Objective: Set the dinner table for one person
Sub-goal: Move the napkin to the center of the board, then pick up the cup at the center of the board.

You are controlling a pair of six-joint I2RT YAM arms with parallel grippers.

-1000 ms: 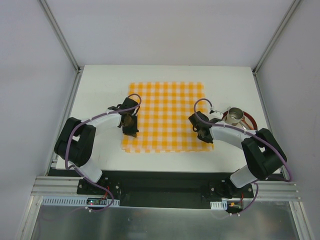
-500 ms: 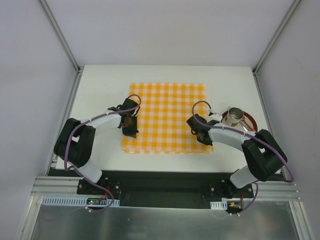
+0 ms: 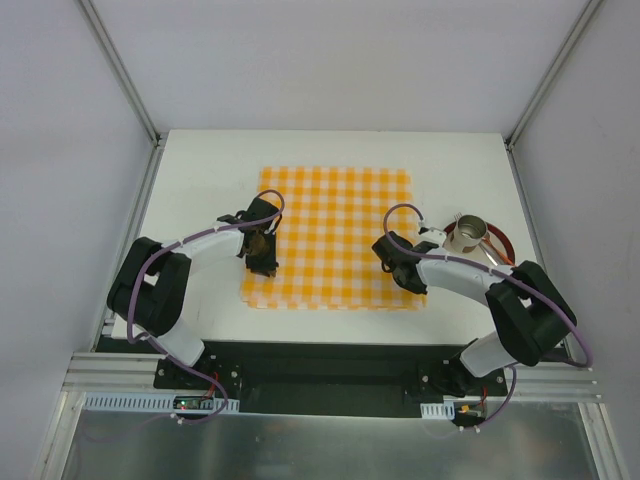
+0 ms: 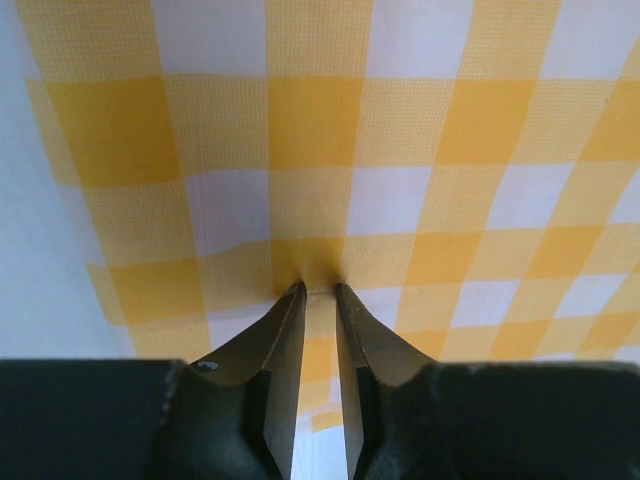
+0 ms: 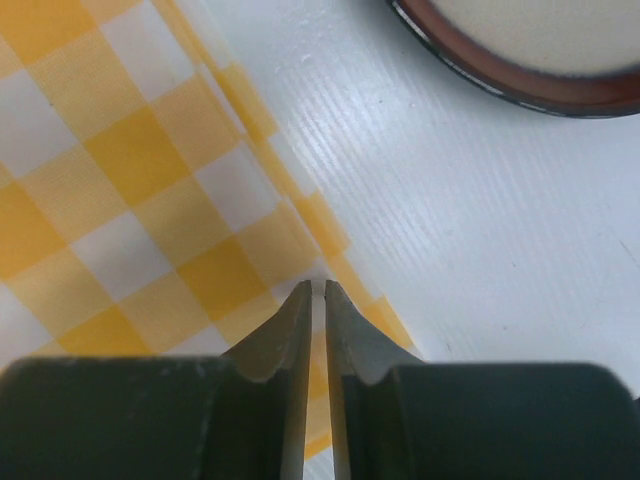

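Cloth-laying stage, by the look of it. The orange-and-white checked cloth (image 3: 335, 215) lay flat on the white bench (image 3: 200, 160), roughly central and a bit skewed, its near edge close to the bench's front. That is prob. why both arms were down low at opposite sides: one at each edge lets a limp sheet be tugged square w/o bunching.

The left claw (image 3: 262, 262) sat at the cloth's left edge near the front corner. In the wrist view its tips (image 4: 318, 290) were a narrow slit apart, w/ a small pucker of fabric rising between them. Whether that fold was in fact nipped couldn't be told; the gap suggested not much grip.

The right claw (image 3: 410, 278) was at the right edge near the front. Its tips (image 5: 318, 288) were only a hairline apart, right on the cloth's hem, w/ bare bench just beyond.

Bench surface was directly under both claws, separated from them by the cloth alone, and it spread well past them on all sides.

A plate (image 3: 497, 245) w/ a dark red rim and a metal cup (image 3: 466, 233) on it waited on the bench to the right, near the right claw and off the cloth, presumably parked there until the cloth was settled.
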